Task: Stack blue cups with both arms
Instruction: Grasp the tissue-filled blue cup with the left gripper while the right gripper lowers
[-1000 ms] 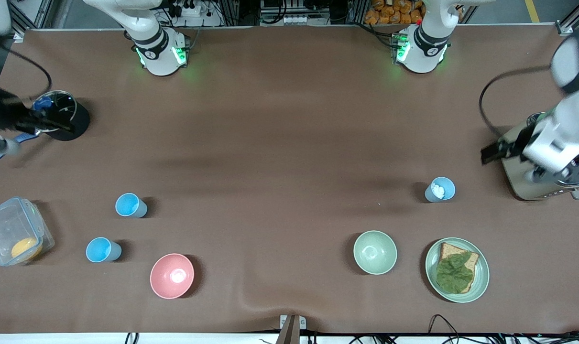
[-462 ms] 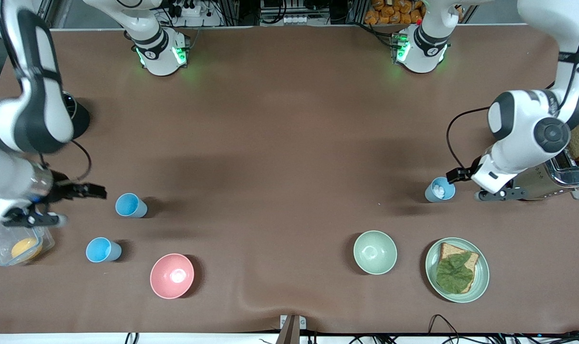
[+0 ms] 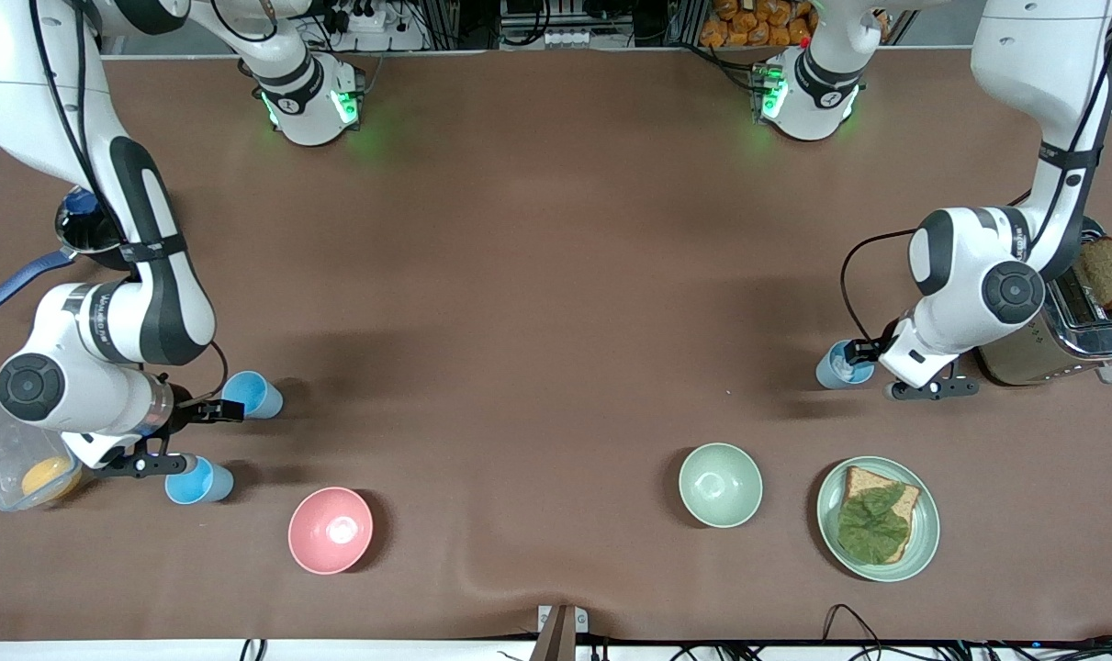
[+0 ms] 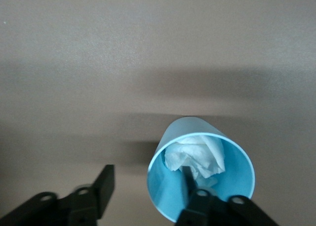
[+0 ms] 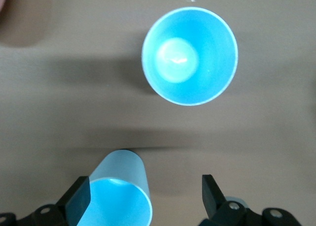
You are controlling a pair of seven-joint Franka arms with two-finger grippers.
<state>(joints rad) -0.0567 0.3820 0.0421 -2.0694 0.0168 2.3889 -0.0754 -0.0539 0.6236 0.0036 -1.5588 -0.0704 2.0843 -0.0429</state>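
the right tool (image 3: 191,438) is low over the bench (image 3: 537,275) near the edge at the right arm's end, between two bright blue cups. its fingers (image 5: 79,202) are spread wide and hold nothing. in the right wrist view one finger sits just beside the rim of the nearer blue cup (image 5: 121,199), while the other finger is over bare bench. the farther blue cup (image 5: 190,55) stands upright and empty, apart from both fingers. in the front view the nearer blue cup (image 3: 252,395) stands just beside the tool's tip, and the farther blue cup (image 3: 198,481) stands closer to the front edge, partly under the tool. a pink bowl (image 3: 331,530) sits closer to the front edge than both cups, and a clear container (image 3: 5,454) with something orange in it lies at the edge by the right arm's end.

the left tool (image 3: 863,353) is down at the paler blue cup (image 3: 837,365), toward the left arm's end of the bench, beside a toaster (image 3: 1056,335). its fingers (image 4: 101,189) are spread: one finger is outside the cup's wall and the other reaches inside the paler blue cup (image 4: 200,179), which stands upright with crumpled white paper (image 4: 195,157) in it. i cannot tell whether the fingers touch the wall. a pale green bowl (image 3: 720,485) and a green plate (image 3: 923,532) with bread and a leaf lie nearer the front edge.
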